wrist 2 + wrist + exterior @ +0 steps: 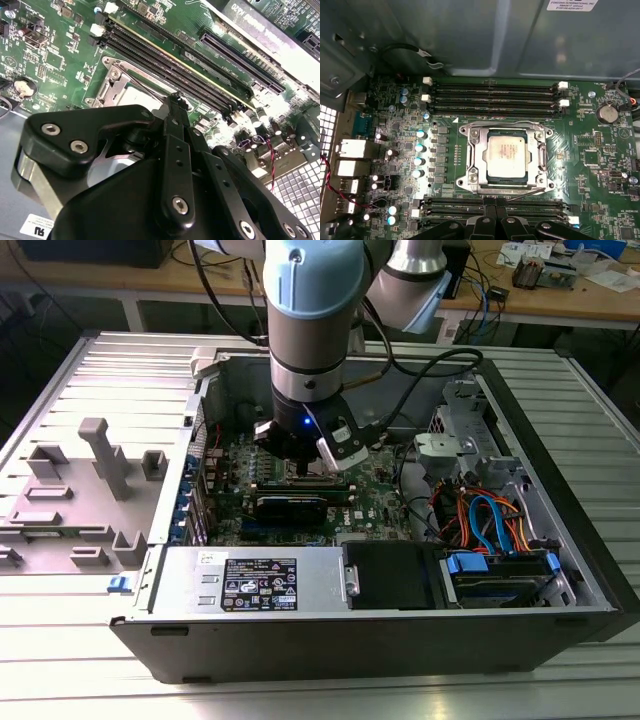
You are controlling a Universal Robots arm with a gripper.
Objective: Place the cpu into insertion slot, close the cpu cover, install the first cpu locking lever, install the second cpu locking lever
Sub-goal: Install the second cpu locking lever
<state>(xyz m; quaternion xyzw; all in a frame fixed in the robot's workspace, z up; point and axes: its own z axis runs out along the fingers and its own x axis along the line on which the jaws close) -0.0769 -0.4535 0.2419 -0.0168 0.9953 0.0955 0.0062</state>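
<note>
The cpu (506, 152), a silver-grey square chip, lies in the insertion slot (470, 177) on the green board. The cpu cover (476, 155), a silver frame plate, lies flat over it, and the chip shows through its window. One thin wire lever (505, 122) runs along the socket's far side. Another wire lever (532, 191) runs along the side nearest the fingers. My gripper (496, 202) is shut, with its tips at the socket edge beside the memory slots. In the second wrist view, the gripper (176, 97) tip stands next to the cpu (137, 95). In the exterior view, the gripper (305, 465) hangs low inside the open computer case.
Long black memory slots (492, 95) flank the socket on two sides. A long black card (290, 505) lies just in front of the gripper. A power supply (255, 585) and a drive bay with blue and orange cables (490, 525) fill the case front. A grey fixture (85, 490) stands at the exterior view's left.
</note>
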